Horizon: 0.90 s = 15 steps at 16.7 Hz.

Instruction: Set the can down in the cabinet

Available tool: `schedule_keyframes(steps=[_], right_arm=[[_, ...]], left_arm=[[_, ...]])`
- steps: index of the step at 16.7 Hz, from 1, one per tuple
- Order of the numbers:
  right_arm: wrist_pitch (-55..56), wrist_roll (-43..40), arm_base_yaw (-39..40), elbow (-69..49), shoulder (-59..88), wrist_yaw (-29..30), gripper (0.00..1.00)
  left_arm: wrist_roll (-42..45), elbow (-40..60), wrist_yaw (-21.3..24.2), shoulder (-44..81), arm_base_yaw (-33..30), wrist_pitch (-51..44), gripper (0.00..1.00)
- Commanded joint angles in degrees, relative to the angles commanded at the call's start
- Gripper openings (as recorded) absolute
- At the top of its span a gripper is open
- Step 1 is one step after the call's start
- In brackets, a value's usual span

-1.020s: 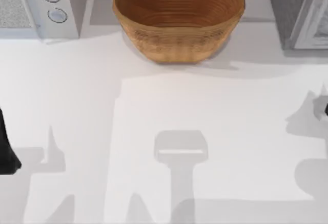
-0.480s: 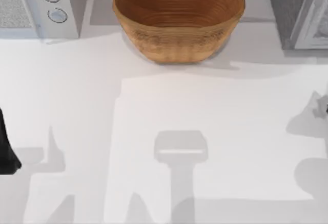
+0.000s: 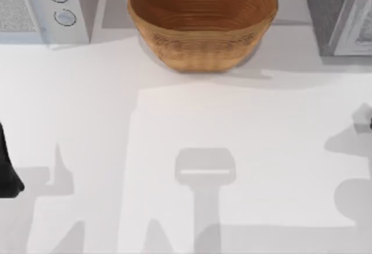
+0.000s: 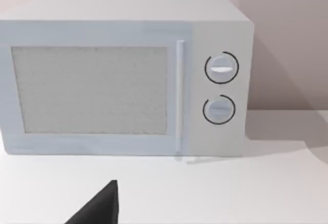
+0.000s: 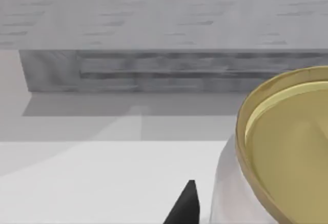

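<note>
The table (image 3: 87, 103) is plain white, crossed by pale grey shadows. The basket (image 3: 202, 21) is tan brown with fine ribbed weave. The microwave (image 4: 123, 75) is light blue-grey, its door panel speckled grey. Just beside the right gripper's black fingertip (image 5: 185, 203), the can (image 5: 279, 157) has a golden-yellow lid and whitish wall; beyond it, the cabinet (image 5: 169, 34) shows grey wood grain.

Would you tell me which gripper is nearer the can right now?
Right. The can sits right beside the right gripper at the table's right edge; the left gripper is parked at the far left edge.
</note>
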State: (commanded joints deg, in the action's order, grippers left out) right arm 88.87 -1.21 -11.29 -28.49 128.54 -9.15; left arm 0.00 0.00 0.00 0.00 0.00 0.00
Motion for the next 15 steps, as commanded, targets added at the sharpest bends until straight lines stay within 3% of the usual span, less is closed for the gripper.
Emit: schedule_keyframes(steps=[10, 15], right_arm=[[-0.14, 0.05, -0.11, 0.03, -0.2, 0.02, 0.0], [-9.44, 0.13, -0.22, -0.85, -8.71, 0.07, 0.0]], left_arm=[[0.0, 0.0, 0.0, 0.0, 0.0, 0.0, 1.0], [0.0, 0.0, 0.0, 0.0, 0.0, 0.0, 1.0]])
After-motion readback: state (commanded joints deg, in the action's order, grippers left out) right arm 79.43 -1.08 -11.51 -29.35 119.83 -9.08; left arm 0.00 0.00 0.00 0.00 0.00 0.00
